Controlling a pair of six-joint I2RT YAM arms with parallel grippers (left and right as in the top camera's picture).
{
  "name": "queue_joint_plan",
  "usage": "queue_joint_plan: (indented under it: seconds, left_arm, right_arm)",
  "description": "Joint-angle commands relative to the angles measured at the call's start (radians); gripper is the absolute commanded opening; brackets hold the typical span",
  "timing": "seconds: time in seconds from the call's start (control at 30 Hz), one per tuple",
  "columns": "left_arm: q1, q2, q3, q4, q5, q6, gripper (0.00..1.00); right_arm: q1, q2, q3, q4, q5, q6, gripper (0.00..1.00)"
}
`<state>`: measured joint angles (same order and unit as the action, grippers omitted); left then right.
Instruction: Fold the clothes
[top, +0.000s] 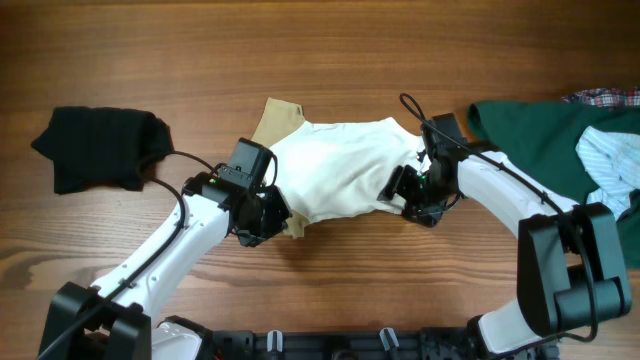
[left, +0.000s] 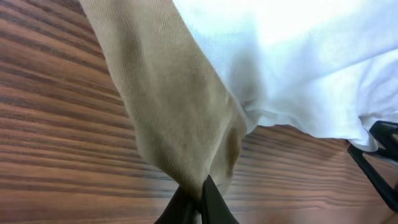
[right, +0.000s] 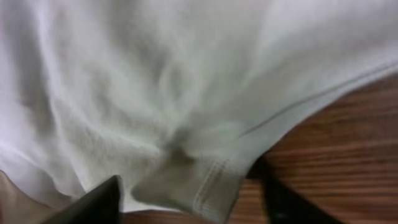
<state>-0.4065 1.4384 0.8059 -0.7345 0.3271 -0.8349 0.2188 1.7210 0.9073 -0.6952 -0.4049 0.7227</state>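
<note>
Starting a fold, your left tool is clenched on the tan near corner of the cream garment lying mid-desk, your right tool gapes astride its hem; probably close that, then lift both.

Overhead faces down — wrist views close, sharing the garment.

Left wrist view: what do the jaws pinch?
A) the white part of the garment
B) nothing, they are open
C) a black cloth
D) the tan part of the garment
D: the left gripper has its jaws shut on the tan part, while the white part lies beside it, free.
</note>
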Motion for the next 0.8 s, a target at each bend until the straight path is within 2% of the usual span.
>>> queue_joint_plan:
  seconds: [0.0,0.1,0.27,0.47,0.63,0.77]
  left_arm:
    - [0.000,-0.013,-0.003,0.003,-0.011,0.019,0.04]
    - [0.000,-0.013,-0.003,0.006,-0.025,0.019,0.04]
    - [0.000,-0.013,-0.003,0.010,-0.028,0.035,0.04]
    - [0.000,-0.035,0.000,-0.034,-0.028,0.046,0.04]
    - [0.000,-0.142,0.000,-0.121,-0.029,0.046,0.04]
    - [0.000,-0.229,0.000,-0.053,-0.101,0.045,0.04]
  right_arm:
    - [-0.003,0.024,0.000,0.002,-0.031,0.046,0.52]
    - [-0.003,0.024,0.000,0.002,-0.031,0.044,0.31]
    - [-0.003,0.022,0.000,-0.015,-0.009,-0.024,0.05]
    - [-0.003,-0.021,0.000,-0.134,0.077,-0.161,0.05]
    - [0.005,-0.178,0.000,-0.274,0.112,-0.240,0.05]
    - [0.010,-0.306,0.001,-0.274,0.129,-0.247,0.04]
